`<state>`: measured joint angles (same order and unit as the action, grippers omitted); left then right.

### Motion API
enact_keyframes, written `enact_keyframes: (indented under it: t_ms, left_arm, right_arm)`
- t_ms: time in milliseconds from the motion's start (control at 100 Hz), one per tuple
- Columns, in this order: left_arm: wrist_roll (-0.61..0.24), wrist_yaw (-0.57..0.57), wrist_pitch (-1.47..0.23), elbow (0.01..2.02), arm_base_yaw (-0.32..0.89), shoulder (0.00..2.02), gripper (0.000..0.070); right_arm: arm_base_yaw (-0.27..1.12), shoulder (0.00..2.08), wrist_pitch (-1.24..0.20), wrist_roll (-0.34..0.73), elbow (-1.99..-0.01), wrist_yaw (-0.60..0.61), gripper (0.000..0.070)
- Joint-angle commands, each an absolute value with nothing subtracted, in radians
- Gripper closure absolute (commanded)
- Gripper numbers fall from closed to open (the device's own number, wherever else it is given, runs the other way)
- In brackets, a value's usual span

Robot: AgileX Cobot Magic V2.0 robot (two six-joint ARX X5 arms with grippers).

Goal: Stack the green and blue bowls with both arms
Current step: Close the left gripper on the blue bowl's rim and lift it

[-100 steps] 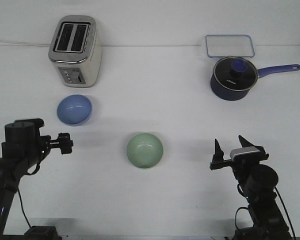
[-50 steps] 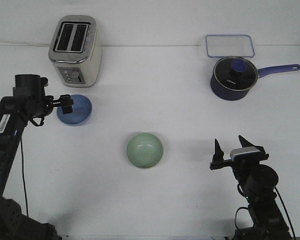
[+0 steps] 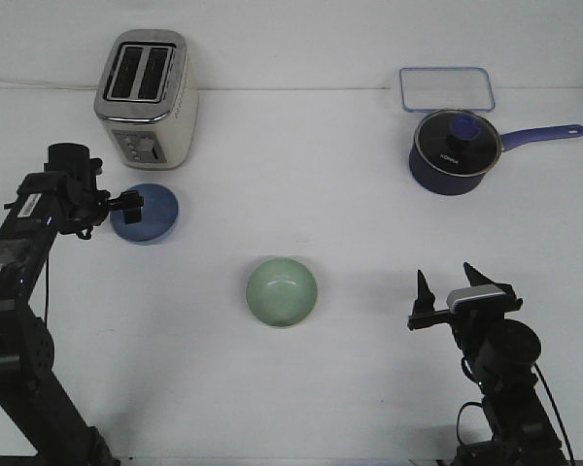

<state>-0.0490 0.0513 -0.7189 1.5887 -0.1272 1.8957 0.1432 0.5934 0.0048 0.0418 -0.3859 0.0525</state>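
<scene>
White and matte, the table (image 3: 301, 175) runs back to a pale wall. On it, the left gripper (image 3: 131, 203) reaches over the near left rim of the blue bowl (image 3: 151, 216), a small round matte dish at far left; whether its fingers are spread or pressed on the rim cannot be told from this view. Its black jointed arm (image 3: 29, 233) slopes down and left from the wrist to the near left corner. Just behind the bowl stands a brushed-metal toaster (image 3: 144, 97) with two slots. The green bowl (image 3: 282, 291), pale sage and equally round, sits alone near the table's middle, well apart from both grippers. At near right the right gripper (image 3: 447, 291) points forward with its pointed black fingers spread wide, holding nothing, above a folded arm (image 3: 505, 379). Far right sits a dark navy saucepan (image 3: 452, 150) with a glass lid, and behind it a clear rectangular container (image 3: 446, 87).
</scene>
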Motion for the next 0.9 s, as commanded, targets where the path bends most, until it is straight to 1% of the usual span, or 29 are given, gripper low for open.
enact_keyframes:
  t_ms: [0,290,400,470,570,620,710,750,800,870,890]
  left_arm:
    - [-0.038,0.052,-0.709,1.612,-0.132,1.925,0.0158]
    - [-0.038,0.052,-0.686,1.612,-0.132,1.955,0.0159]
    - [-0.038,0.052,-0.686,1.612,-0.132,1.956,0.0166]
    - [-0.038,0.052,-0.686,1.612,-0.131,1.956,0.0182]
    - [-0.038,0.052,-0.686,1.612,-0.131,1.956,0.0291]
    - [-0.038,0.052,-0.686,1.612,-0.131,1.956,0.0334]
    - [-0.038,0.052,-0.688,1.612,-0.131,1.956,0.0388]
    - [-0.038,0.052,-0.690,1.612,-0.131,1.956,0.0434]
    - [-0.038,0.053,-0.692,1.612,-0.130,1.956,0.0522]
    - [-0.037,0.072,-0.697,1.612,-0.130,1.956,0.0688]
    - [-0.037,0.080,-0.698,1.612,-0.130,1.956,0.0700]
  right_arm:
    - [0.144,0.596,0.015,0.052,-0.386,0.051,0.0134]
    - [0.145,0.596,0.015,0.052,-0.386,0.051,0.0134]
    - [0.145,0.596,0.015,0.052,-0.386,0.051,0.0134]
    - [0.144,0.596,0.015,0.052,-0.386,0.051,0.0134]
    - [0.145,0.596,0.015,0.052,-0.386,0.051,0.0134]
    - [0.145,0.596,0.015,0.052,-0.386,0.052,0.0134]
    - [0.145,0.596,0.015,0.052,-0.386,0.052,0.0134]
    - [0.145,0.596,0.015,0.052,-0.386,0.051,0.0134]
    - [0.145,0.596,0.015,0.052,-0.386,0.052,0.0134]
    - [0.145,0.596,0.015,0.052,-0.386,0.052,0.0134]
    - [0.145,0.596,0.015,0.052,-0.386,0.052,0.0134]
